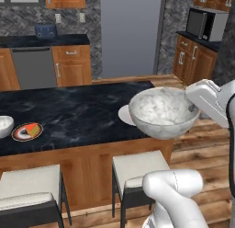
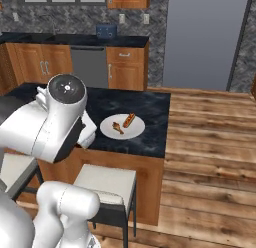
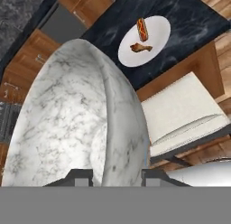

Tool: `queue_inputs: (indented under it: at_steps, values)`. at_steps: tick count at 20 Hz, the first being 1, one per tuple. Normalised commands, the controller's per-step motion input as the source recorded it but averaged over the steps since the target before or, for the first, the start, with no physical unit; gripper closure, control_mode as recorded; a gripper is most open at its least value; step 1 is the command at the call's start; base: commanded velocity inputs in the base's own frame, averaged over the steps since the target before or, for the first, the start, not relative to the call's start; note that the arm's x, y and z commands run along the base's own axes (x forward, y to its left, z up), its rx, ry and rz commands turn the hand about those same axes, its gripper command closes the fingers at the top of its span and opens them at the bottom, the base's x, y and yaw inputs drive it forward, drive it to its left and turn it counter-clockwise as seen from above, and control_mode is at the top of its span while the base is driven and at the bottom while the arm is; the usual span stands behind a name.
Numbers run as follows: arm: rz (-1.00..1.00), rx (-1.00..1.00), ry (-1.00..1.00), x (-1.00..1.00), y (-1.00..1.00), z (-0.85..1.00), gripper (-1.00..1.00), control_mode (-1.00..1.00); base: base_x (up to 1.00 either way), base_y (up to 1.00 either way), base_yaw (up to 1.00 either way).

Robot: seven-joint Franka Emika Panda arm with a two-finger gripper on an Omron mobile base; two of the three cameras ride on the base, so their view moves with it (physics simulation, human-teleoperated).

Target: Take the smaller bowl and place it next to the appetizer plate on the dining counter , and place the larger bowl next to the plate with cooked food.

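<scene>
My gripper (image 1: 191,106) is shut on the right rim of the larger bowl (image 1: 161,113), a wide grey-white marbled bowl that hangs above the right end of the dining counter (image 1: 69,110). In the hand view the bowl's wall (image 3: 76,114) runs between my two fingertips (image 3: 155,175). The plate with cooked food (image 3: 144,40) lies on the counter just beyond the bowl; in the left base view the plate (image 1: 124,115) is partly hidden behind it. At the counter's left end the appetizer plate (image 1: 27,130) with its orange wedge lies beside the smaller bowl (image 1: 3,126).
Two cushioned stools (image 1: 137,169) (image 1: 30,185) stand under the counter's near side. Wooden floor (image 2: 210,142) lies open to the right of the counter. A back counter with a dishwasher (image 1: 33,66), a toaster (image 1: 45,30) and a microwave (image 1: 202,22) lines the walls.
</scene>
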Motion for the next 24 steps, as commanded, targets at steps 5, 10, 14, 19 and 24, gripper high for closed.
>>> queue_inputs:
  at_steps: [5, 10, 14, 19, 24]
  values:
    - [0.00, -0.20, 0.46, 1.00, 0.50, 0.05, 1.00, -1.00, 0.00, 0.00, 0.00]
    - [0.00, -0.15, 0.21, 1.00, 0.43, -0.01, 1.00, -1.00, 0.00, 0.00, 0.00]
    - [0.00, -0.02, -0.08, 0.99, 0.31, -0.37, 1.00, -1.00, 0.00, 0.00, 0.00]
    - [0.00, 0.00, -0.18, 1.00, 0.18, -0.52, 1.00, -1.00, 0.00, 0.00, 0.00]
    - [0.00, 0.06, -0.13, 1.00, 0.10, -0.76, 1.00, -1.00, 0.00, 0.00, 0.00]
